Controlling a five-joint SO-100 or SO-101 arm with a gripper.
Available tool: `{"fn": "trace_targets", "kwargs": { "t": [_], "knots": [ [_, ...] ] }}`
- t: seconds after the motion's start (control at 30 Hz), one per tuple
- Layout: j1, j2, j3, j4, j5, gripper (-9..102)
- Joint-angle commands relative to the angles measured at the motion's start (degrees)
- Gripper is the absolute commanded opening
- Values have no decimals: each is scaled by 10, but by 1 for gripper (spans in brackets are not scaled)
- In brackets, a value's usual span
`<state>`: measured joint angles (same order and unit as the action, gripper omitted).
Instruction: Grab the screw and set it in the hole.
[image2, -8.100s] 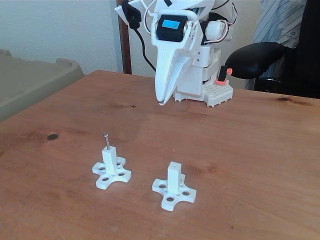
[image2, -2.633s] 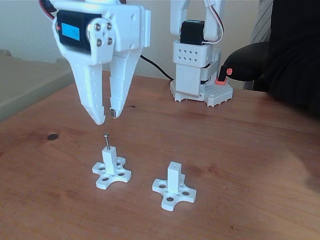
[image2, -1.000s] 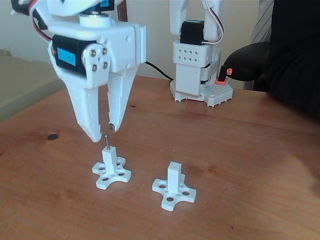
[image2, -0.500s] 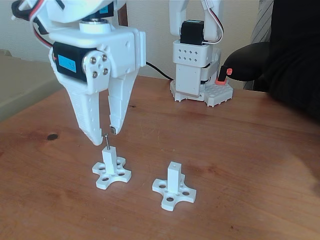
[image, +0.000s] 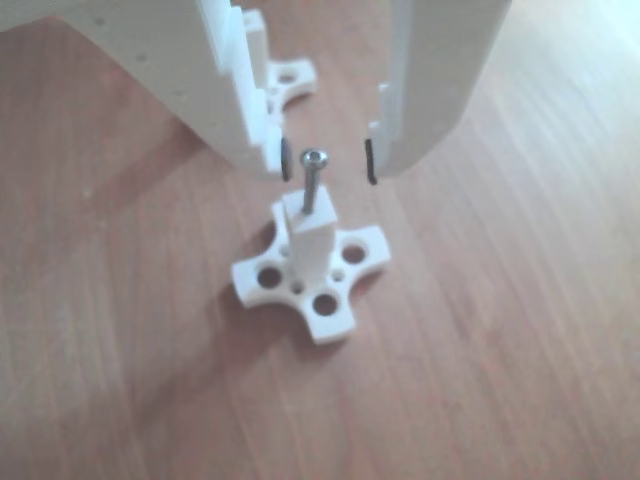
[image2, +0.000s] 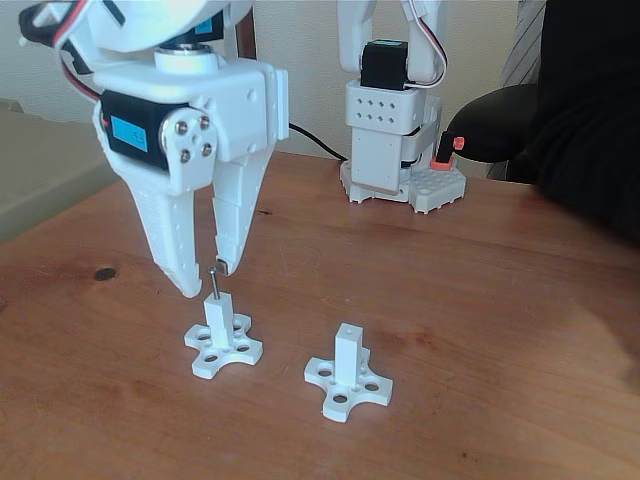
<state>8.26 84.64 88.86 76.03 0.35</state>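
gripper (image: 327, 160) open, straddling screw head | screw (image: 313, 182) upright in white post (image: 308, 240) | likely light, stiff, slippery | best pinched just below head

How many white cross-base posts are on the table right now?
2. One post stands under the gripper with the screw upright in it; the other post stands empty to its right in the fixed view.

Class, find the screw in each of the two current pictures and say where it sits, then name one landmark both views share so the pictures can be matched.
Other view: the screw stands upright just above centre, in a white post, between the open fingers of the gripper.
Fixed view: the screw is left of centre, below the fingertips, atop the left post.
Shared landmark: the cross-shaped base under that post.
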Motion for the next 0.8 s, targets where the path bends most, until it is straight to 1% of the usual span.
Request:
{"fn": "trace_targets", "kwargs": {
  "t": [0.0,0.77],
  "knots": [
    [0,11,-47,-9,-9,9],
    [-2,-1,-48,-11,-13,9]
  ]
}}
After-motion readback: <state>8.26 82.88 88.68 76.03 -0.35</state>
